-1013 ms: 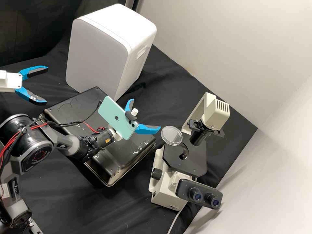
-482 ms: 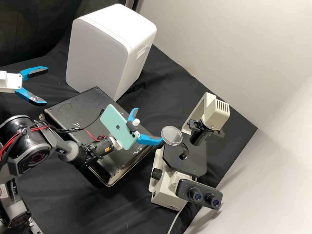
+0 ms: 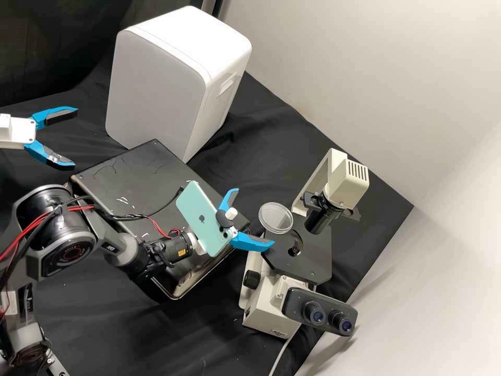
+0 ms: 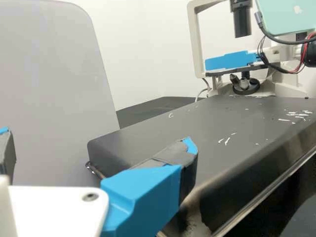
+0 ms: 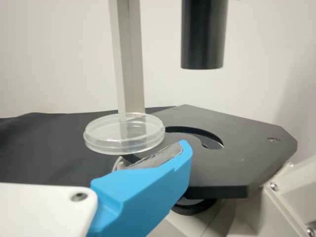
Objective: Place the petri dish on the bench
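The petri dish (image 3: 275,218) is seated on the microscope stage (image 3: 308,256); the right hand (image 3: 254,217) is held open beside it.

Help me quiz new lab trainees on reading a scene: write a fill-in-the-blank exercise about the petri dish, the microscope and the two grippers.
1. The clear petri dish sits on the microscope's black ____.
2. The right gripper, beside the dish, has its fingers ____.
3. The left gripper, near the dark tray, holds ____.
4. The tall box behind the tray is coloured ____.
Missing words: stage; open; nothing; white.
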`<state>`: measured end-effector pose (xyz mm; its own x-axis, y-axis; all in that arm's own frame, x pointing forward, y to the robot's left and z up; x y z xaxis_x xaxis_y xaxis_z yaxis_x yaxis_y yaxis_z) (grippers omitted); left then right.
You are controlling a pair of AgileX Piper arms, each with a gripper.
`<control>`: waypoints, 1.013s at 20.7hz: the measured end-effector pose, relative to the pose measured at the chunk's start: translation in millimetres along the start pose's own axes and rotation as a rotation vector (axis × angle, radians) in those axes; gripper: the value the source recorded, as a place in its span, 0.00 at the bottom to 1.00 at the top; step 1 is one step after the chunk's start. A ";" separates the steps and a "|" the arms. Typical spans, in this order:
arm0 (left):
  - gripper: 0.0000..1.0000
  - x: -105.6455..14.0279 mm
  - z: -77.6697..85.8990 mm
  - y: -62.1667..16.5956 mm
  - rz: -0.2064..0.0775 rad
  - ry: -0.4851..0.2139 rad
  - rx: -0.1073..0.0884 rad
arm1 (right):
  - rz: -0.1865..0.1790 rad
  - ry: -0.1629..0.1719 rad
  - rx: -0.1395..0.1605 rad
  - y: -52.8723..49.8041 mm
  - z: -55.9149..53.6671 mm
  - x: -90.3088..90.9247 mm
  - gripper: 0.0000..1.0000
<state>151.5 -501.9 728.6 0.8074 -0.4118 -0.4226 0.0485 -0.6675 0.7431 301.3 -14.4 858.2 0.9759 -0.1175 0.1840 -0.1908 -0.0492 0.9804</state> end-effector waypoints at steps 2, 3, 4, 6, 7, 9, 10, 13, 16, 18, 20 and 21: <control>1.00 0.0 0.0 0.0 0.000 0.000 0.000 | 0.002 -0.005 0.000 -0.1 2.2 2.4 1.00; 1.00 0.0 0.0 0.0 0.000 0.000 0.000 | 0.001 -0.006 -0.004 -0.7 2.9 3.1 1.00; 1.00 0.0 0.0 0.0 0.000 0.000 0.000 | 0.002 -0.006 -0.007 -1.5 3.8 4.1 1.00; 1.00 0.0 0.0 0.0 0.000 0.000 0.000 | 0.004 -0.006 -0.008 -2.8 5.4 7.5 1.00; 1.00 0.0 0.0 0.0 0.000 0.000 0.000 | 0.004 -0.006 -0.010 -3.2 5.8 9.9 1.00; 1.00 0.0 0.0 0.0 0.000 0.000 0.000 | 0.008 -0.007 -0.033 -2.7 7.2 13.4 1.00; 1.00 0.1 -0.4 -0.3 -0.002 0.002 0.000 | 0.013 -0.005 -0.038 -1.8 7.2 15.8 1.00; 1.00 0.2 -0.8 -0.6 -0.003 0.004 0.000 | 0.024 -0.011 -0.049 -1.3 9.6 23.0 1.00; 1.00 0.4 -0.6 -1.3 -0.008 0.002 0.000 | 0.028 -0.012 -0.049 -1.8 10.5 28.1 1.00; 1.00 0.7 -0.7 -2.2 -0.013 0.003 0.000 | 0.028 -0.013 -0.055 -2.2 11.6 30.7 1.00; 1.00 0.7 -0.7 -2.2 -0.013 0.003 0.000 | 0.034 -0.018 -0.063 -0.3 13.2 33.7 1.00; 1.00 0.7 -0.7 -2.2 -0.013 0.003 0.000 | 0.032 -0.023 -0.070 -0.6 14.6 35.6 1.00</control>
<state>152.4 -500.3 727.0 0.8082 -0.4017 -0.4306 0.0586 -0.6727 0.7376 334.6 -33.1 863.1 0.9665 -0.1407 0.2147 -0.2134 0.0244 0.9767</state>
